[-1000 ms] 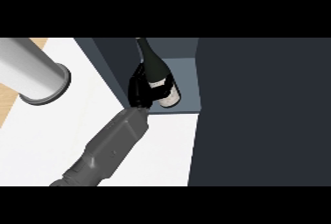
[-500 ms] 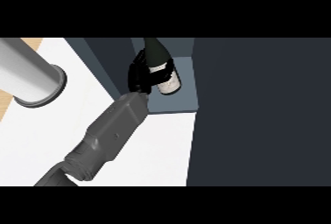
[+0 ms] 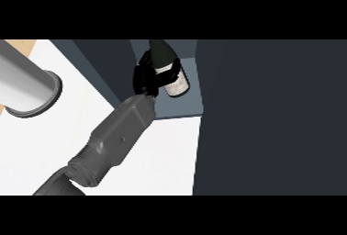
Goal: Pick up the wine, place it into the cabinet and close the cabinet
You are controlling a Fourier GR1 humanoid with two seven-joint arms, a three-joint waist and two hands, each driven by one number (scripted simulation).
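Note:
The dark wine bottle (image 3: 165,57) with a white label stands inside the open cabinet (image 3: 177,109), its neck pointing toward the top of the view. My right hand (image 3: 143,77) is curled round the bottle's left side, shut on it, and its grey forearm (image 3: 115,137) rises from the lower left. The bottle's base sits near the blue-grey cabinet floor; I cannot tell whether it touches. My left hand does not show.
A wide dark cabinet panel (image 3: 271,114) fills the right side. The cabinet's left wall (image 3: 108,64) runs diagonally beside my hand. A thick grey cylinder (image 3: 27,87) crosses the upper left above the white counter (image 3: 163,156).
My right arm has pushed further into the cabinet with the bottle, which has shifted up in the view and leans about as before.

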